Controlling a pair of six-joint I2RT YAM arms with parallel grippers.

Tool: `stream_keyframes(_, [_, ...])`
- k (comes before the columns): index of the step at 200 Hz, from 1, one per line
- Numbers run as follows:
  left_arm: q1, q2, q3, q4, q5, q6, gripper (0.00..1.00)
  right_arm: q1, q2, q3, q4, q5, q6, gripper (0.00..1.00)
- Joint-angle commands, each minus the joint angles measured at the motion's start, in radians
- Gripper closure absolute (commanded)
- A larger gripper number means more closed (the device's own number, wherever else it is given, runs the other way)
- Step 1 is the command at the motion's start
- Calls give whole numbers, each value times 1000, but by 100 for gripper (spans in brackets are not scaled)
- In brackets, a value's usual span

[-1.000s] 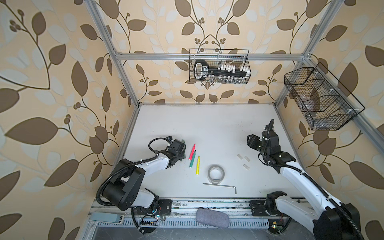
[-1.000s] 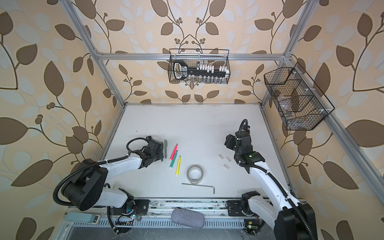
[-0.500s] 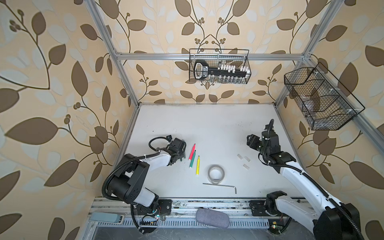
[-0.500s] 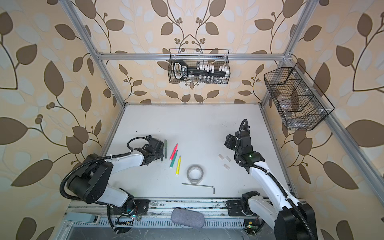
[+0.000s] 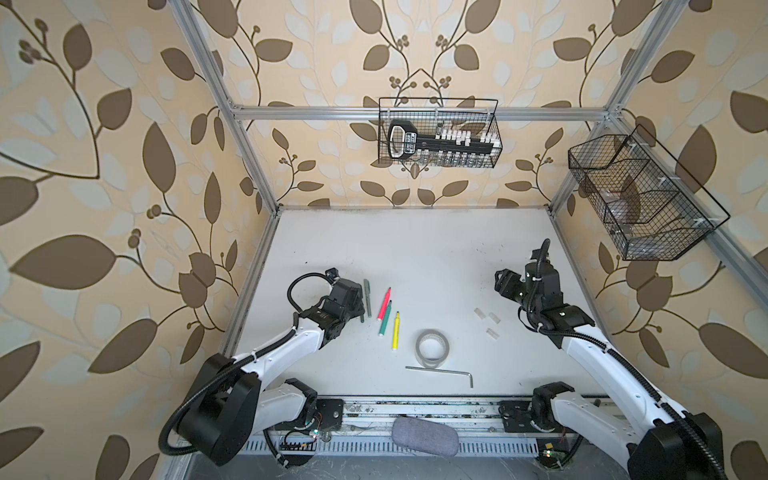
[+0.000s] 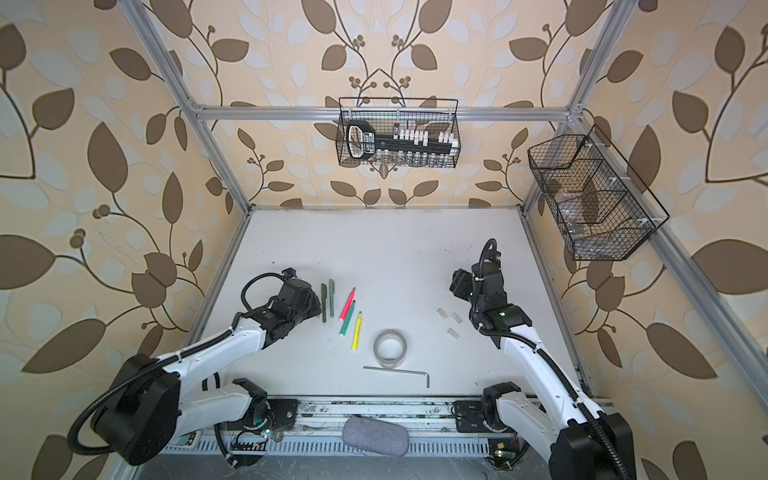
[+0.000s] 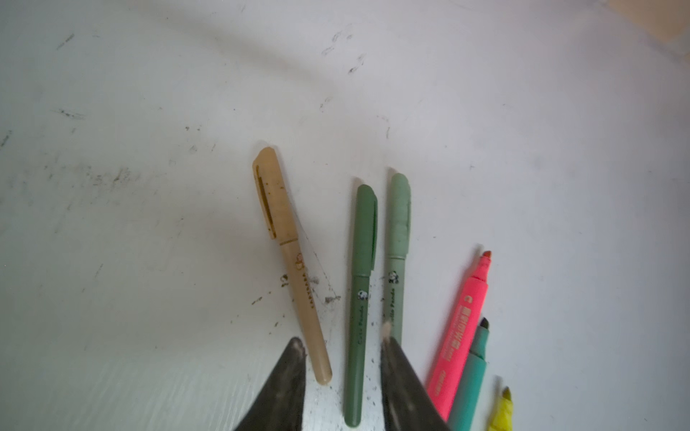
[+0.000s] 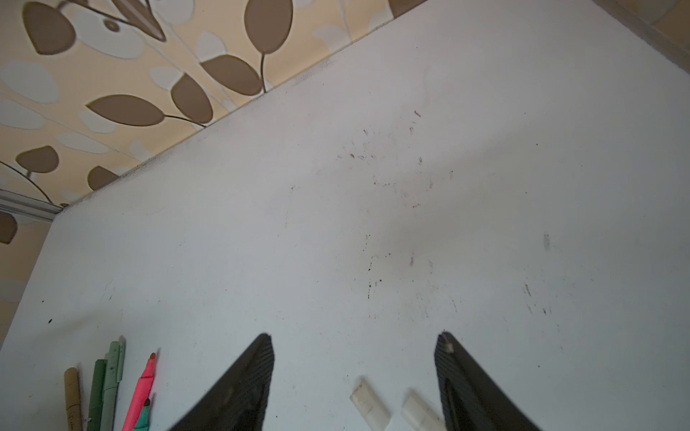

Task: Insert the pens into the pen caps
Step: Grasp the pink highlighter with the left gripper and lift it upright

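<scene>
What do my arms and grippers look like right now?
Both arms have white shells with black joints: left arm, right arm. Black ribbed cables loop along each. The left gripper and right gripper have black, tapered fingers; the right's are finely ridged.

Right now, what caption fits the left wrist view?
Left gripper open over three capped pens; three uncapped markers lie alongside.

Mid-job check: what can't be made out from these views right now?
Tan pen: hidden beneath the left pincer in both top views.
Yellow marker: mostly cut off by the frame edge in the left wrist view.
Clear caps: only two in the right wrist view, both cut by its edge; too small in both top views to see their open ends.
</scene>
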Motion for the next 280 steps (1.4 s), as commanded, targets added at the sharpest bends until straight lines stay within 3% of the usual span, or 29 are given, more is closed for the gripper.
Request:
stream_keyframes(1, [-28,-89,-13,2,27,22,64,-2,-10,21,-8,19,-17,31])
stream_keyframes(25, [-112,-85,5,31,33,58,63,-2,-1,19,-4,19,-18,31])
stream_keyframes(74, [-258,199,189,-60,-53,108,68,-2,14,28,-7,14,-20,30])
stream_keyframes(116, [-259,368,285,-161,-107,101,68,-2,21,30,-10,6,-20,30])
stream_keyframes(163, [-259,453,327,-175,-96,107,66,-2,51,41,-18,-5,-19,30])
stream_keyframes(249, [-259,607,410,-199,-92,117,72,-2,63,53,-30,-10,-21,30])
stream_keyframes(280, [-259,623,421,-209,-100,121,87,-2,64,52,-27,-11,-21,30])
